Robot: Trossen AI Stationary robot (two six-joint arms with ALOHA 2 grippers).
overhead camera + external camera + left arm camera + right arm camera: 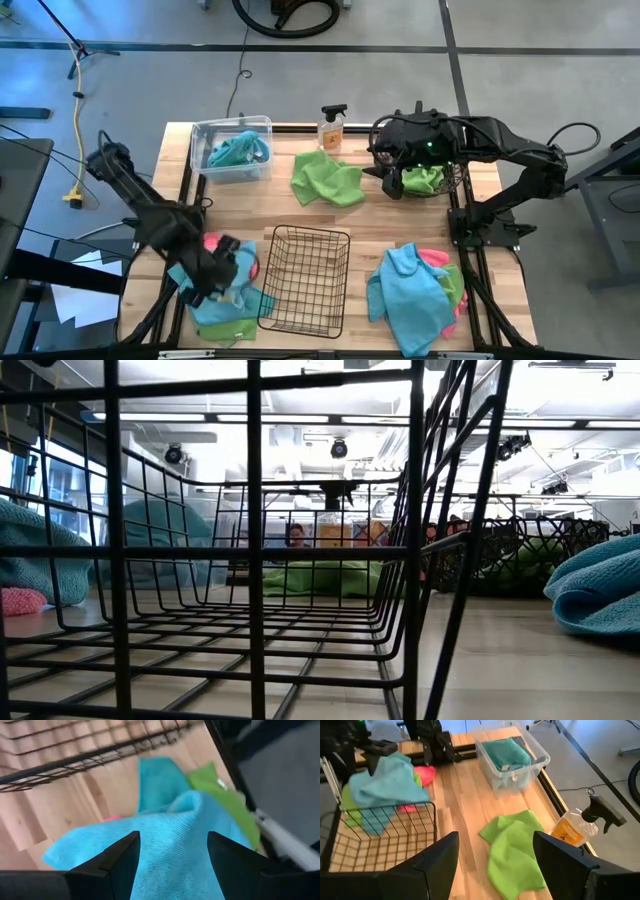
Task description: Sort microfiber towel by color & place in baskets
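High view: left gripper point(215, 268) over blue towel point(222, 305) at the near-left bench point(240, 205) corner; right gripper point(392, 170) at round basket point(452, 180). Wire-grid basket point(305, 278) is empty, clear bin point(232, 150) holds teal.

Left wrist view: jaws part open, holding nothing; soft, limp cloth, best pinched at a raised fold.

Right wrist view: jaws open, empty. No writing legible.

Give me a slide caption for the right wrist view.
Open right claw above a lime green cloth, near a clear plastic bin holding teal cloth.
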